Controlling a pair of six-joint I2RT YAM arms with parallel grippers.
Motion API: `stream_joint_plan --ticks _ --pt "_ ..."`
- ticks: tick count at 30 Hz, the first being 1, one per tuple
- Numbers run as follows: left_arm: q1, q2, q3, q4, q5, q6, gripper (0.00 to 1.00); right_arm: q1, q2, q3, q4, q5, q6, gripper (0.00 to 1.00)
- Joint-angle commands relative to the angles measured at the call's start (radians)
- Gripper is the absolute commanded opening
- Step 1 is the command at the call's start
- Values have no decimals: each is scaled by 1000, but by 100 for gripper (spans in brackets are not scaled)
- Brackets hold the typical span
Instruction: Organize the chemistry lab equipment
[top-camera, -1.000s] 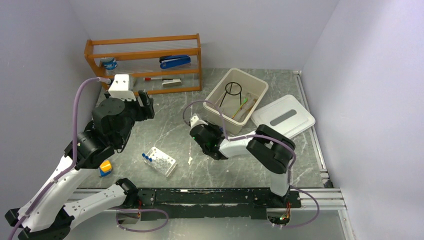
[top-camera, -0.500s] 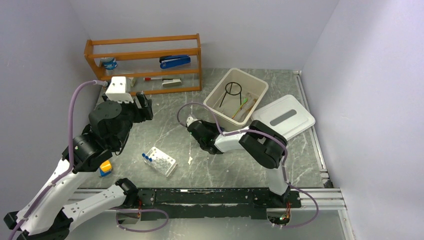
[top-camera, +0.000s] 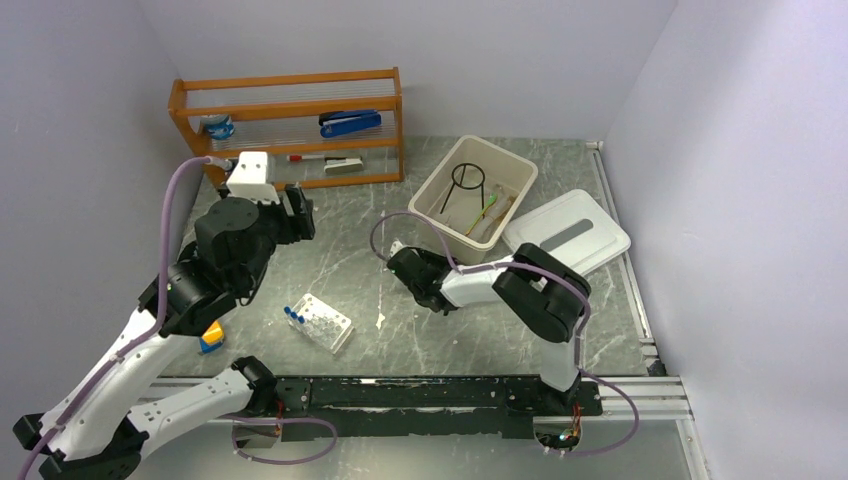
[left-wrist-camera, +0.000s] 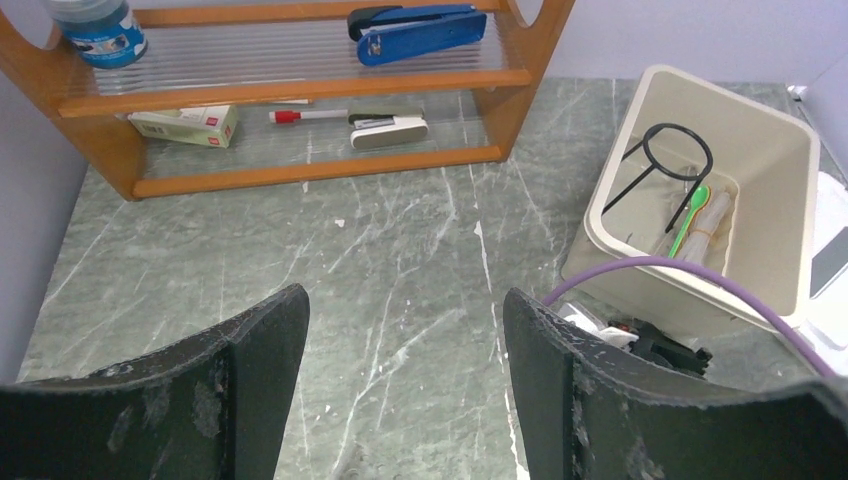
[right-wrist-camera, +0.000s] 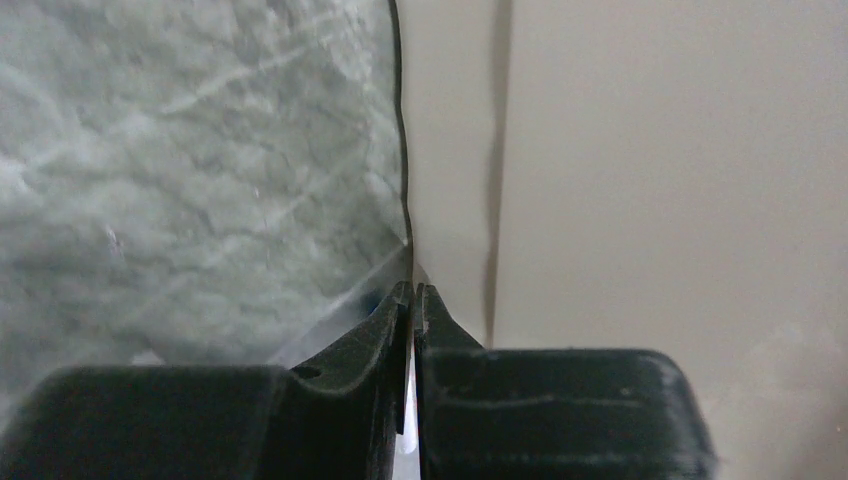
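The table (top-camera: 400, 210) bears a wooden shelf (top-camera: 290, 80), beige bin (top-camera: 430, 195) and white lid (top-camera: 565, 235). Nearer lie a holed rack (top-camera: 322, 322), white triangle (top-camera: 380, 321) and block (top-camera: 210, 336).

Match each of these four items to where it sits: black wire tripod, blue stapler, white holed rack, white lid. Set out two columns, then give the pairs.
Items:
1 black wire tripod
2 blue stapler
3 white holed rack
4 white lid

Places:
A on the wooden shelf
B on the table, left of the bin, toward the near edge
C inside the beige bin
D on the table, right of the bin

Pairs: 1-C, 2-A, 3-B, 4-D
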Motion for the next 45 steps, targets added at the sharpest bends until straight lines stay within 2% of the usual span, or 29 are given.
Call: stream_joint_plan --ticks 1,6,10,17,19,22,25,30,35,39,45 --pt "-1 21 -3 34 25 14 75 -2 -76 -11 -132 -48 57 9" --pt "-1 23 -5 34 29 13 75 6 -153 -10 -254 -220 96 10" --pt "-1 25 -1 34 30 13 75 7 -204 4 -354 -284 127 12" --pt "-1 37 5 47 49 24 75 6 -400 -16 -390 -343 223 25" --pt "-1 40 4 59 56 32 75 6 -488 -24 -388 -385 276 32" --pt "-1 42 -5 81 68 40 75 5 -615 -42 -378 -394 390 51" --pt "-1 44 -16 98 72 50 75 -7 -708 -49 -381 -370 544 59" --pt "-1 47 -31 116 84 54 75 -108 -717 30 -554 -391 795 65" --pt "0 45 -44 124 98 55 75 -198 -706 11 -676 -382 1001 68" --pt "-1 45 -51 127 105 53 75 -245 -726 -68 -641 -397 1089 77" --pt "-1 50 -62 137 118 45 75 -335 -717 -217 -377 -470 1030 78"
